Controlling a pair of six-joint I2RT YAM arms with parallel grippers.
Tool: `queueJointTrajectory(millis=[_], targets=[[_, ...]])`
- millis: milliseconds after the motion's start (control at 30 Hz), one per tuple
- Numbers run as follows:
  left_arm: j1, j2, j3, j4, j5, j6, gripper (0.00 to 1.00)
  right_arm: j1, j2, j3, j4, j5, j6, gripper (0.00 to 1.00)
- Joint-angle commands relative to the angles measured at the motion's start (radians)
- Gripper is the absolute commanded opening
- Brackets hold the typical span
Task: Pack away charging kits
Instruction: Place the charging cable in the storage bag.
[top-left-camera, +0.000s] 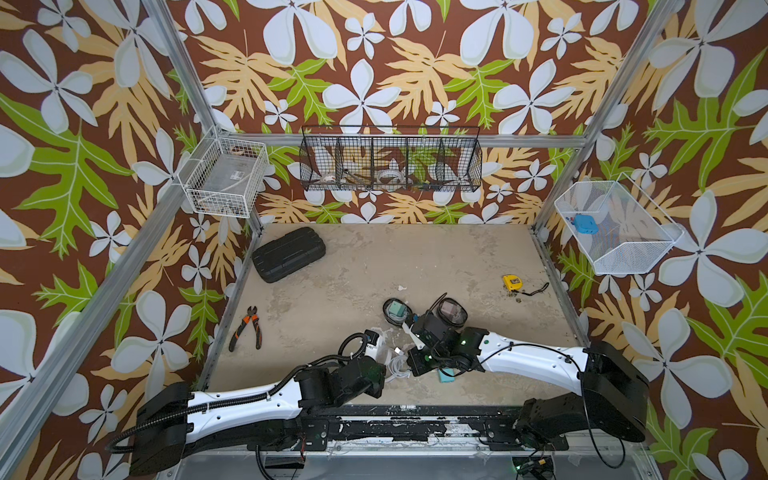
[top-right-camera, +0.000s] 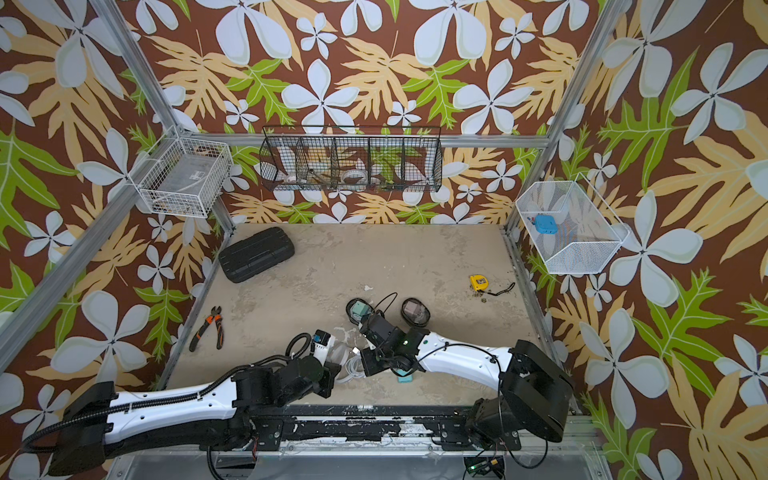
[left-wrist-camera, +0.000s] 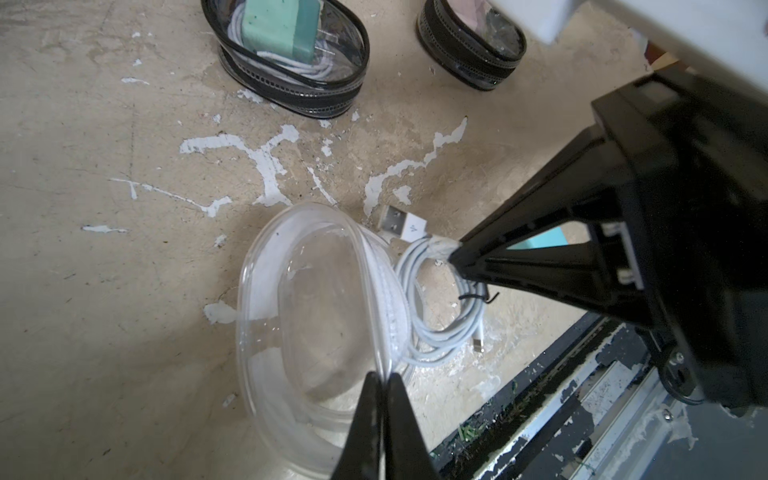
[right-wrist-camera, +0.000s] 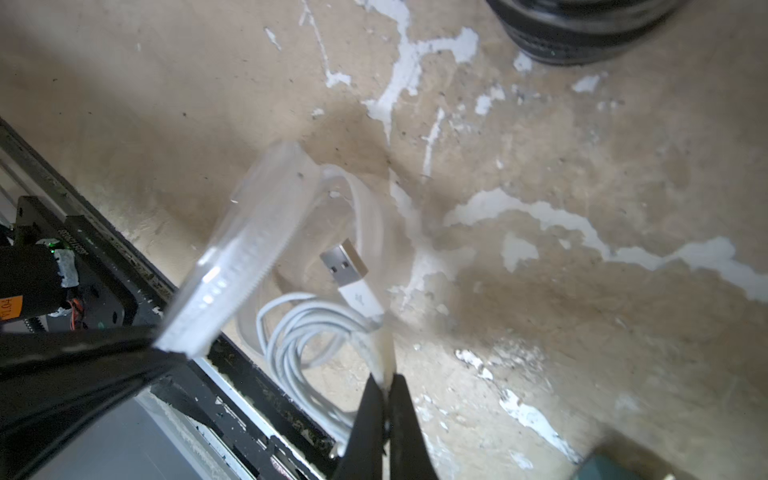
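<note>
top views / clear pouch (top-left-camera: 384, 354): near front edge of surface (top-left-camera: 415, 257), between the two wrists, faint in both top views
top views / coiled white cable (top-left-camera: 397, 369): just beside the clear pouch on the right-arm side
top views / mint plug (top-left-camera: 448, 375): on surface, partly under right arm (top-left-camera: 532, 361), near the cable
top views / other kits: teal-plug pouch (top-left-camera: 395, 312) and pink-plug pouch (top-left-camera: 451, 312) just behind the wrists, apart from each other
top views / hidden: what left arm (top-left-camera: 249, 399) and right arm hold, covered by wrist housings
left wrist / left pincer (left-wrist-camera: 381, 379): together, clamped on rim of clear pouch (left-wrist-camera: 316, 307), mouth propped open
left wrist / right pincer (left-wrist-camera: 455, 258): together, clamped on wrapped part of cable (left-wrist-camera: 436, 320)
left wrist / key relation: coil against outer wall of pouch, beside the mouth, not over it; long axis of mouth running away from left pincer; probably lift over rim needed
left wrist / cut off: mint plug only a sliver behind right pincer; pink-plug pouch top out of frame
right wrist / right pincer (right-wrist-camera: 385, 380): tips pressed on cable (right-wrist-camera: 299, 332), USB end (right-wrist-camera: 347, 264) sticking past them
right wrist / left pincer (right-wrist-camera: 166, 347): pinching pouch rim
right wrist / unclear: pouch (right-wrist-camera: 249, 232) blurred; coil inside mouth or behind wall, cannot tell
right wrist / nearer arm: right, cable already in grip
</note>
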Motion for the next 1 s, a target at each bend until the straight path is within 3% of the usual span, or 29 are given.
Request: queueJointTrajectory(millis=[0, 300, 600, 967], targets=[[0.001, -0.018, -0.011, 0.076, 0.007, 0.008, 0.0, 0.025, 0.046, 0.054, 0.017, 0.008, -0.037, 0.0], [0.001, -0.028, -0.051, 0.141, 0.005, 0.011, 0.0, 0.035, 0.167, 0.105, 0.026, -0.001, -0.052, 0.0], [0.001, -0.103, -0.126, 0.16, -0.01, -0.025, 0.0, -0.009, 0.219, 0.1, 0.068, -0.029, -0.048, 0.0], [0.001, -0.087, -0.143, 0.208, 0.036, -0.003, 0.0, -0.013, 0.274, 0.134, 0.088, -0.057, -0.058, 0.0]])
